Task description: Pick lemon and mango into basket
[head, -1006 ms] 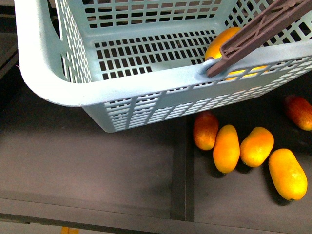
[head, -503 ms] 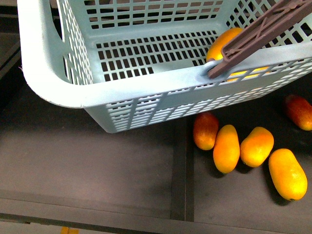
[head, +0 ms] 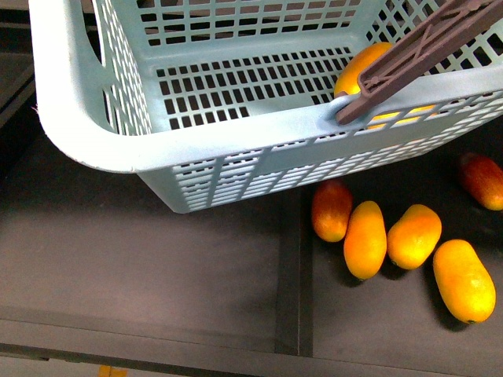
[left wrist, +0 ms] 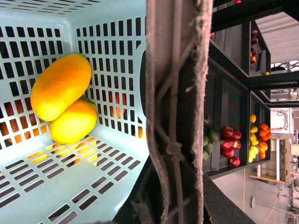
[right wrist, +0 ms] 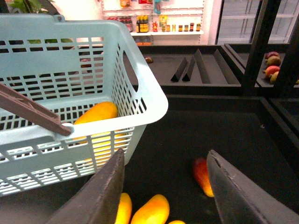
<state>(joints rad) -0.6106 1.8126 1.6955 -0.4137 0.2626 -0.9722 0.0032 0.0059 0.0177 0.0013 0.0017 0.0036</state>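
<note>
The light blue-green basket (head: 102, 149) hangs tilted over the dark shelf and fills the top of the front view. Its brown handle (head: 416, 47) crosses the right corner. My left gripper (left wrist: 164, 200) is shut on that handle (left wrist: 175, 93). Inside, against a slotted wall, lies the yellow-orange mango (left wrist: 60, 86), with the smaller, yellower lemon (left wrist: 74, 122) touching it. The mango (head: 355, 69) also peeks out behind the handle. My right gripper (right wrist: 166, 186) is open beside the basket (right wrist: 149, 100), above loose fruit, with nothing between its fingers (right wrist: 100, 196).
Several loose mangoes lie on the shelf under the basket's right corner: a red-blushed one (head: 331, 210), three orange ones (head: 365, 239) (head: 413, 236) (head: 464, 280), and a red one (head: 481, 179). A raised divider (head: 291, 267) splits the shelf. Further fruit bins (left wrist: 229, 140) stand beyond.
The basket has drifted slightly to the right and a little upward. The loose mangoes on the shelf have not moved.
</note>
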